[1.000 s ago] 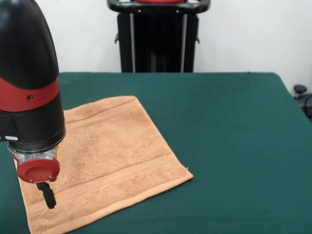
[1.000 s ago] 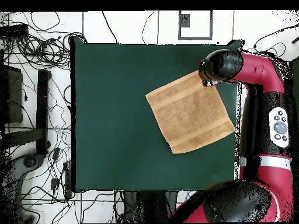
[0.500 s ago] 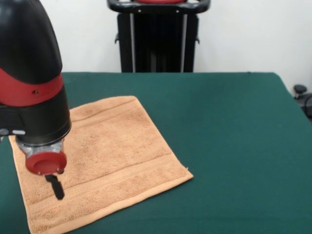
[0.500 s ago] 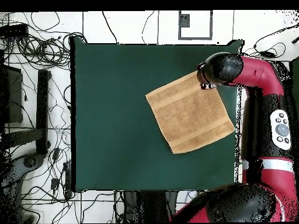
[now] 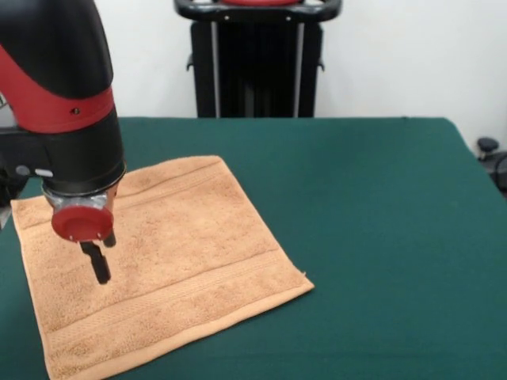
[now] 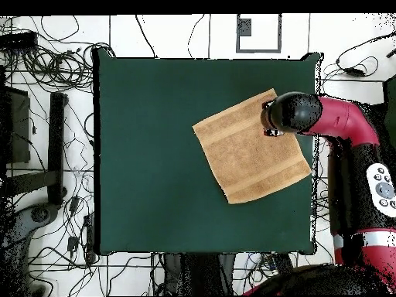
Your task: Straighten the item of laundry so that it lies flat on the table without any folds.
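A large rectangular table covered in dark green felt-like cloth (image 5: 380, 237) (image 6: 155, 155) is seen filling most of both views, and beyond it in the front view a black upright pedestal (image 5: 257, 59) is set against a white wall. The red and black arm (image 5: 55, 95) (image 6: 340, 128) is brought down at the left of the front view, ending in a round red cap with a narrow black gripper (image 5: 99, 261) (image 6: 271, 130) hung beneath it. Directly under the gripper a light orange-tan terry-cloth hand towel (image 5: 182, 253) (image 6: 247, 151), roughly square with hemmed edges, is spread on the table, turned at an angle to the table's sides; it is extended from below the gripper towards the table's middle, and no fold is seen on the part that shows. A woven band is crossed near each of two opposite ends. Two dark fingers are made out, so the jaws are apart, but it cannot be told whether the tip is touching the cloth
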`<state>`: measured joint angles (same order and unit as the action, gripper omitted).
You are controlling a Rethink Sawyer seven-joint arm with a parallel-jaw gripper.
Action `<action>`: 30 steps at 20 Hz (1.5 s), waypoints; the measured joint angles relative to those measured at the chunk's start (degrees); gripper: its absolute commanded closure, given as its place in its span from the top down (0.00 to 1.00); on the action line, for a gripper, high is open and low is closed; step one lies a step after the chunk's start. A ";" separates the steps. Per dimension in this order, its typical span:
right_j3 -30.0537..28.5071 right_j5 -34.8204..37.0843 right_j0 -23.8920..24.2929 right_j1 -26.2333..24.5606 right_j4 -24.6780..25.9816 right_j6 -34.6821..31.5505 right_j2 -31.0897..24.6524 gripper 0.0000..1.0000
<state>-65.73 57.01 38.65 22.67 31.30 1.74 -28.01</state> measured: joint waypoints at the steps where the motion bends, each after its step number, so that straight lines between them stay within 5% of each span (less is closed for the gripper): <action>1: -0.65 -0.61 -0.02 0.27 -0.46 -1.28 0.64 1.00; 11: -7.67 -7.66 -0.40 2.21 -4.34 -16.80 7.84 1.00; 30: -24.44 -19.75 -4.95 9.22 -8.11 -33.69 17.97 1.00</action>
<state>-90.17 37.27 33.70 31.89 23.19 -31.94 -10.04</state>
